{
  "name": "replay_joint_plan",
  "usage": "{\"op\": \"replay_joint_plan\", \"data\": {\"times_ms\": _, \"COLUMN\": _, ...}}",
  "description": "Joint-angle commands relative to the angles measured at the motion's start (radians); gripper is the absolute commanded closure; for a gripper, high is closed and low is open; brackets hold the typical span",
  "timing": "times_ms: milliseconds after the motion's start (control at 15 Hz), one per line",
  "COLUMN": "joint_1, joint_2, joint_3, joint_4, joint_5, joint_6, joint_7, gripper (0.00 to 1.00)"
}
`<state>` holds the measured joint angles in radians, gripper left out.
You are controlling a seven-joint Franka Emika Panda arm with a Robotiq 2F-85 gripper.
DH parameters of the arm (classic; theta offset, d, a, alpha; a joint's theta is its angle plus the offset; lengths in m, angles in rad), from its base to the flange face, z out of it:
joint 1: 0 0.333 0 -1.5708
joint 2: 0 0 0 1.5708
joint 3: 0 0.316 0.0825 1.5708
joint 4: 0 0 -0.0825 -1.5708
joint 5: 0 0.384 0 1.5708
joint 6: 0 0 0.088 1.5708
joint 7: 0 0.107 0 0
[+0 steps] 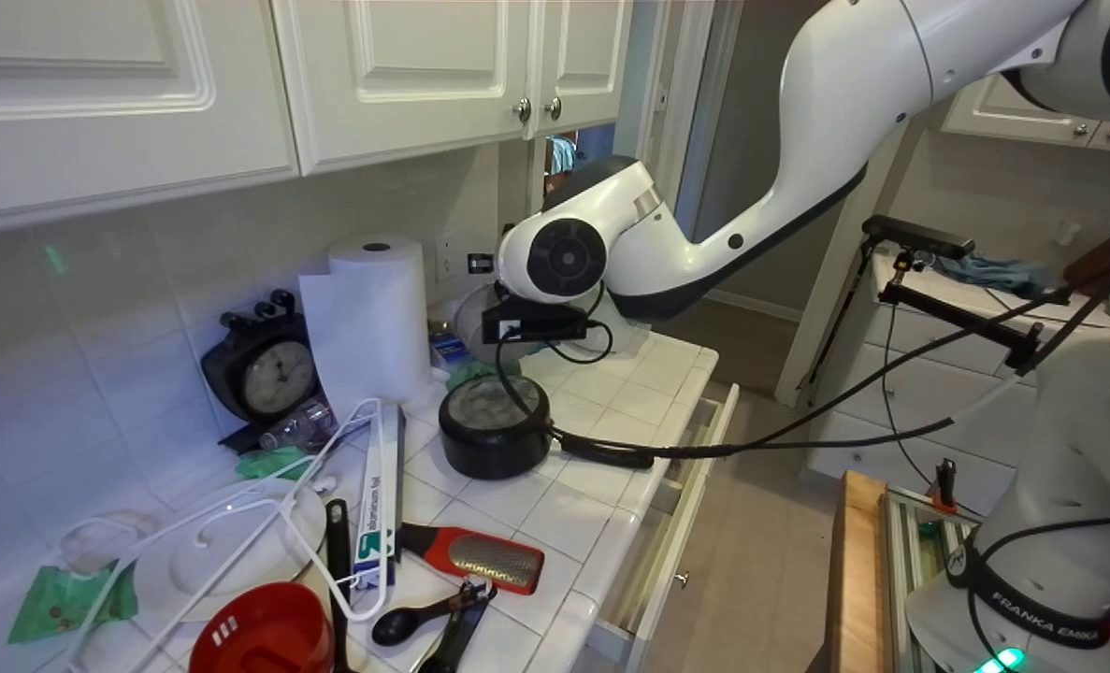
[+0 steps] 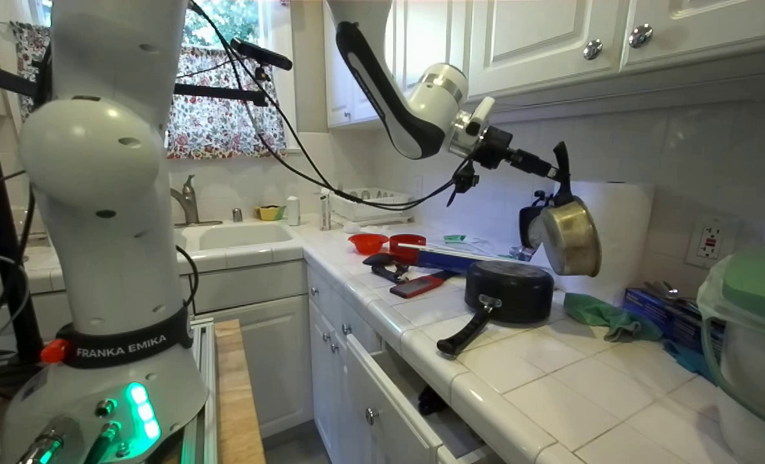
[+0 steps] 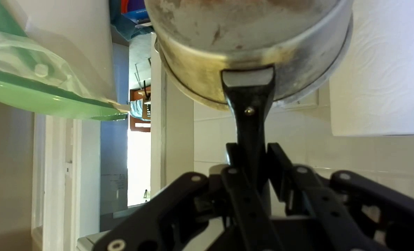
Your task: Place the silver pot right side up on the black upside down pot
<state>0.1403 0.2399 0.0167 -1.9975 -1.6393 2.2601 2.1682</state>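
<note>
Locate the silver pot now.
In an exterior view, the silver pot hangs right of centre from the claw, in front of the paper towel roll, above and right of the black pot.

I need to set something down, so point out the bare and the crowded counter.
The broadest bare stretch of counter is bordered by the black pot, green cloth and green-lidded container. A smaller patch lies between that pot's handle and the red grater. From the grater on, away from the pot, it's crowded: foil box, red bowl, black spoon.
</note>
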Motion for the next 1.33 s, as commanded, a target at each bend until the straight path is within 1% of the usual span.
{"op": "replay_joint_plan", "data": {"times_ms": 0, "joint_1": -0.007, "joint_2": -0.037, "joint_3": 0.042, "joint_4": -0.055, "joint_5": -0.031, "joint_6": -0.037, "joint_7": 0.065, "gripper": 0.90}}
{"op": "replay_joint_plan", "data": {"times_ms": 133, "joint_1": -0.001, "joint_2": -0.037, "joint_3": 0.056, "joint_4": -0.067, "joint_5": -0.050, "joint_6": -0.052, "joint_7": 0.094, "gripper": 0.90}}
{"op": "replay_joint_plan", "data": {"times_ms": 400, "joint_1": 0.010, "joint_2": -0.035, "joint_3": 0.081, "joint_4": -0.087, "joint_5": -0.137, "joint_6": -0.112, "joint_7": 0.177, "gripper": 0.90}}
{"op": "replay_joint_plan", "data": {"times_ms": 733, "joint_1": 0.019, "joint_2": -0.016, "joint_3": 0.111, "joint_4": -0.116, "joint_5": -0.224, "joint_6": -0.216, "joint_7": 0.272, "gripper": 0.90}}
{"op": "replay_joint_plan", "data": {"times_ms": 1267, "joint_1": 0.033, "joint_2": 0.011, "joint_3": 0.147, "joint_4": -0.164, "joint_5": -0.277, "joint_6": -0.334, "joint_7": 0.327, "gripper": 0.90}}
